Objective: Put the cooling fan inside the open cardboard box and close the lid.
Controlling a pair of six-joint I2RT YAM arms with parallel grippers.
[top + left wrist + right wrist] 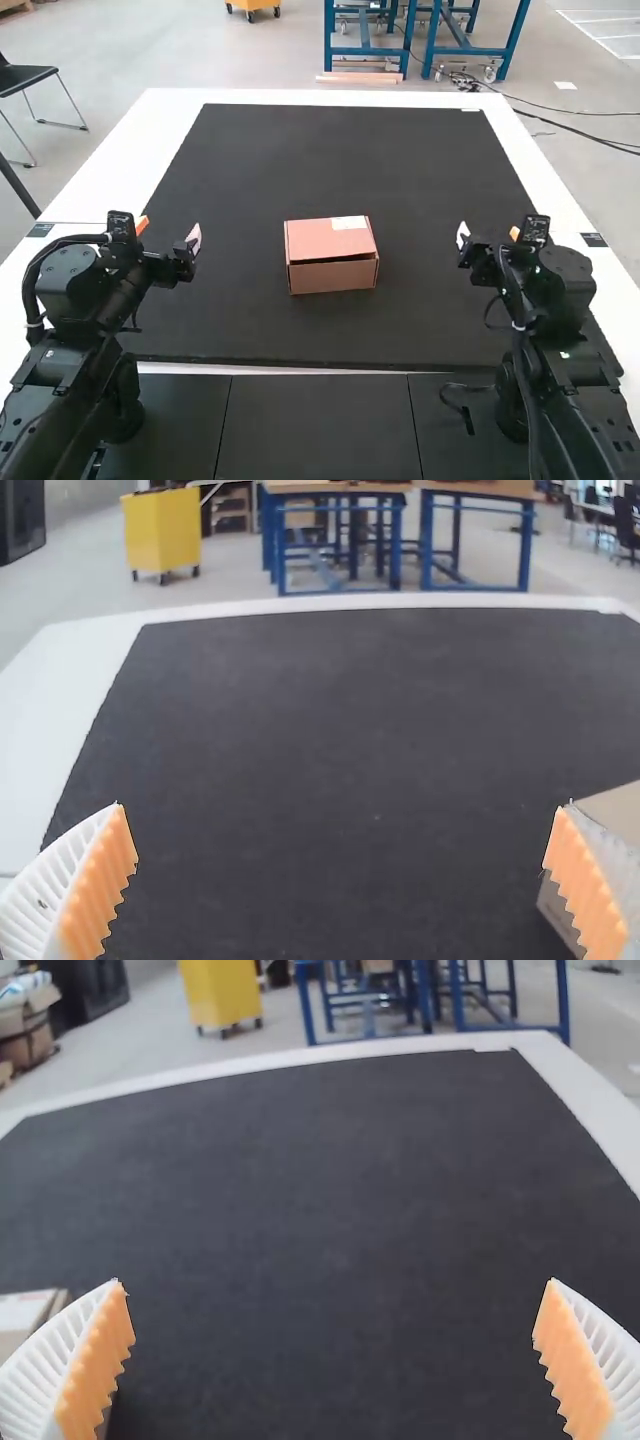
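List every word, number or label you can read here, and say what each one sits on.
No text here is legible.
White label on the closed lid of the cardboard box: print too small to read.
Black tag on the left edge of the table: too small to read.
Second black tag on the right edge: too small to read.
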